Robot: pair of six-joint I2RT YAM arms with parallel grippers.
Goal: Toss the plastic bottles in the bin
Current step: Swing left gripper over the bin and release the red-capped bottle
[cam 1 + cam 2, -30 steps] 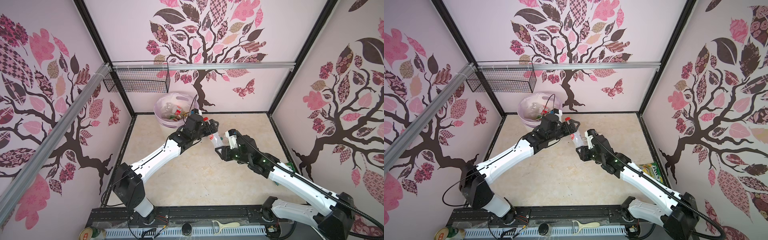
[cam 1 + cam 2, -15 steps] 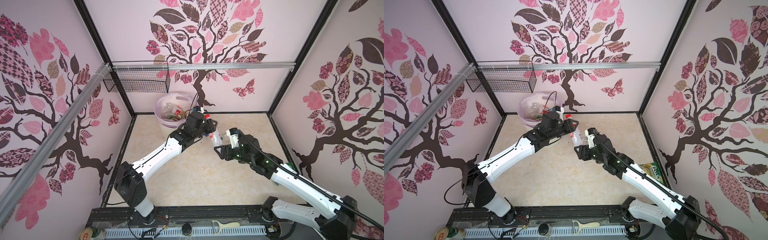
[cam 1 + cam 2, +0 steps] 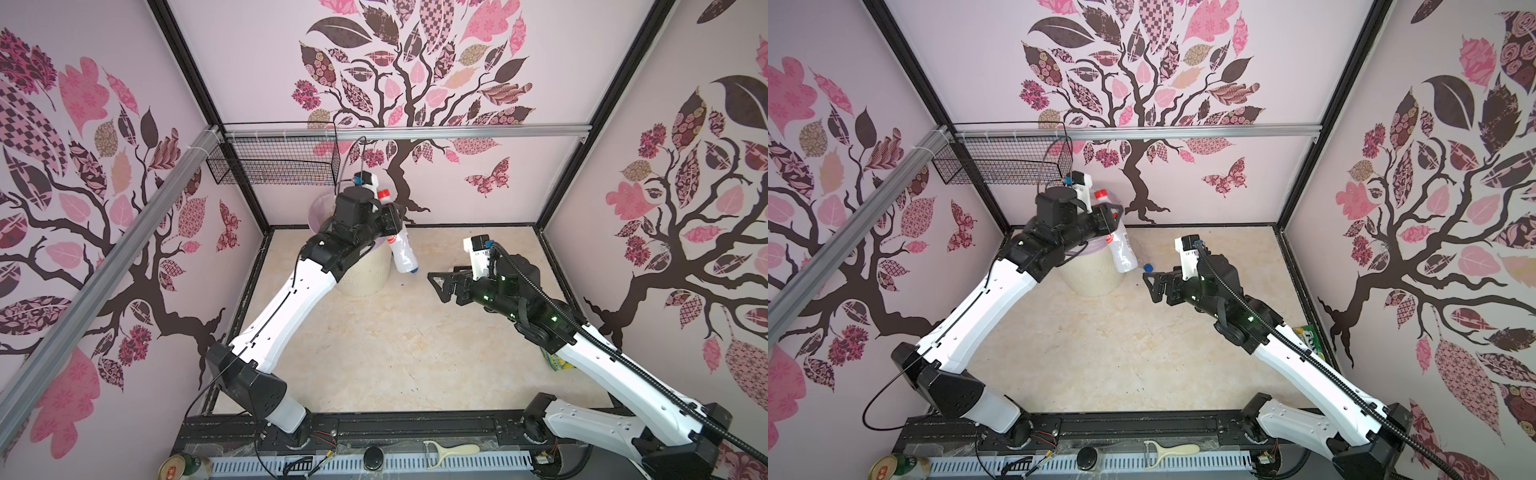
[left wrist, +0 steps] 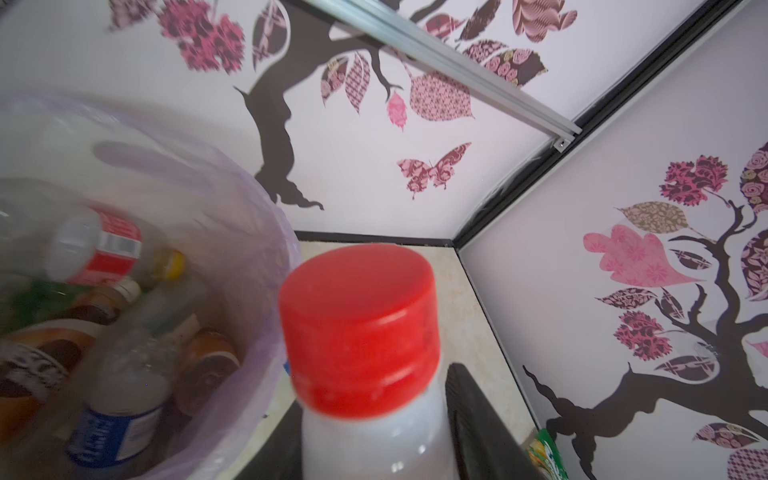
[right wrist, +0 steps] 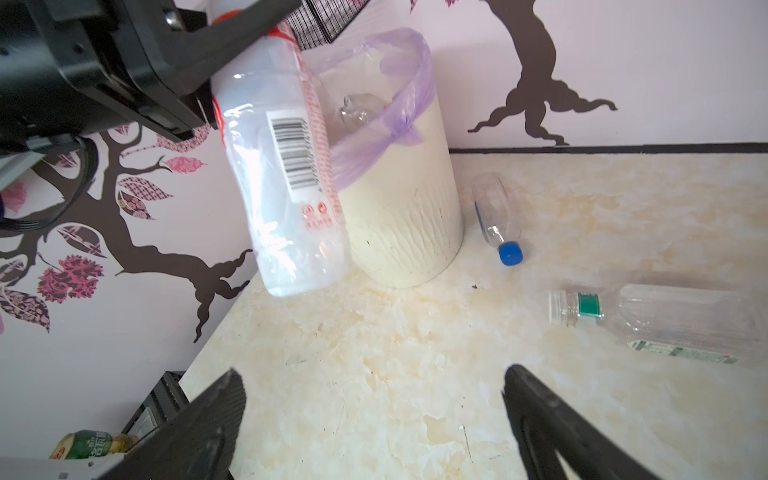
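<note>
Red-capped bottle (image 3: 403,253) is hanging tilted beside the bin (image 3: 365,280), upper middle of a top view, left hand (image 3: 390,218) clamping it; right hand (image 3: 441,286) is sitting wide apart, empty.

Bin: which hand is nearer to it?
Left. The left hand, shut on the red-capped bottle, is beside the rim of the bin; the open right hand is apart, over the floor.
</note>
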